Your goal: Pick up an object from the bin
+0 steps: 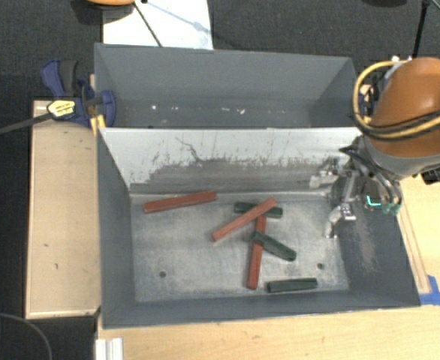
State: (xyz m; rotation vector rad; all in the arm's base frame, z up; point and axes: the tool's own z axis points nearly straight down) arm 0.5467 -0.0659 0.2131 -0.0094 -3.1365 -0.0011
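Gripper (pixel 342 214): apparently empty; jaw spread cannot be told. Step: approach, nothing grasped yet. Nearest item: dark green bar (pixel 274 247), left of jaws, touching 1 reddish bar (pixel 254 267). Next move likely needs a leftward shift, then descent.

Single camera, fixed above the bin (pixel 227 156), pointing down. The axis is off vertical: the camera sits toward the bin's near side and tips toward its far side, so the far wall shows a broad inner face while the near wall is squeezed to a narrow band. Middle range: the bin takes most of the frame, all four rims are in, and its whole floor is readable. A margin of surroundings runs round the bin, widest off its left side. The arm (pixel 415 111) comes in over the bin's right rim and covers part of that corner.
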